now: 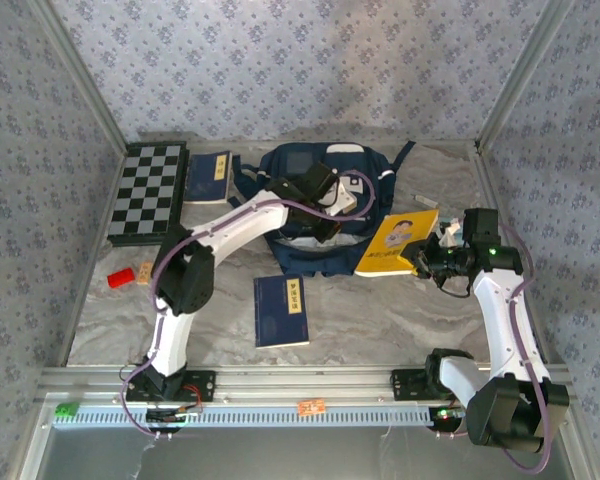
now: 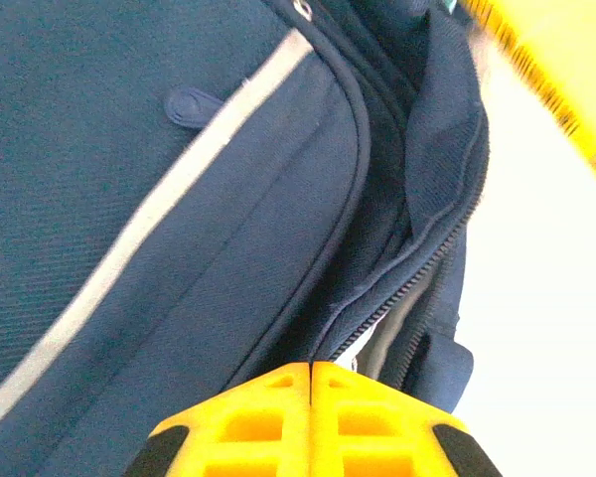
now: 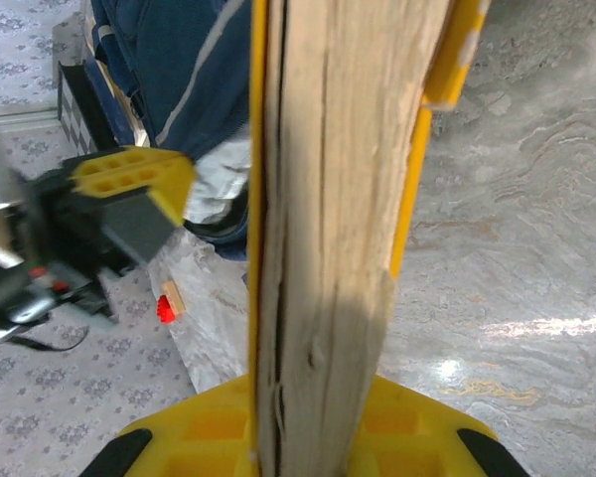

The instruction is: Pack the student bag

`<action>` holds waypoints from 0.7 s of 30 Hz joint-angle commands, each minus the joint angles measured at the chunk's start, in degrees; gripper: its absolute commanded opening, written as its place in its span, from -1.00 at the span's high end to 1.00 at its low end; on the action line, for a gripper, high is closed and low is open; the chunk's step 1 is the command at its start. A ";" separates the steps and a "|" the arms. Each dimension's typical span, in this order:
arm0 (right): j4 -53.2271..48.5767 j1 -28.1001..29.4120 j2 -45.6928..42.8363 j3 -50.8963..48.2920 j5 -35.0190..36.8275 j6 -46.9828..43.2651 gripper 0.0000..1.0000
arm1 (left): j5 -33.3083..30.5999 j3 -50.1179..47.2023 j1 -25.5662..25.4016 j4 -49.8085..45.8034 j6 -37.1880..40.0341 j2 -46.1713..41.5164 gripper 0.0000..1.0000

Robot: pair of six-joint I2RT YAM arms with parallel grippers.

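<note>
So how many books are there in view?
3: one navy blue book beside the chequerboard, another in front of the navy fabric backpack, a yellow book in the right gripper. More may hide inside.

Robot test cell in a laboratory, enclosure walls of blue-grey floral-patterned fabric (image 1: pixel 280 60), bare aluminium corner posts (image 1: pixel 88 90), grey marble-patterned tabletop (image 1: pixel 380 320), aluminium mounting rail (image 1: pixel 310 380) at near edge, two white articulated arms (image 1: pixel 230 225) bolted side by side, exposed purple cabling (image 1: pixel 127 398).
</note>
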 commanded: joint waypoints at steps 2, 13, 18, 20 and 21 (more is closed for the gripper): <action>1.48 0.25 -0.33 2.14 -4.99 -1.57 1.00 | -3.60 1.00 0.47 3.38 -2.07 -5.04 1.00; 20.21 9.26 9.69 1.59 -8.27 5.29 1.00 | -2.07 0.26 -0.02 3.22 -3.60 -5.82 1.00; 27.30 10.96 11.26 3.20 -9.00 8.56 1.00 | -1.49 -2.17 -0.08 3.37 -3.50 -6.11 1.00; 26.55 11.12 10.90 3.70 -8.05 7.90 1.00 | 0.18 -2.49 -0.12 2.15 -2.73 -5.68 1.00; 25.86 11.02 10.63 3.79 -7.39 6.99 1.00 | 1.41 -3.20 -0.07 2.09 -2.23 -5.61 1.00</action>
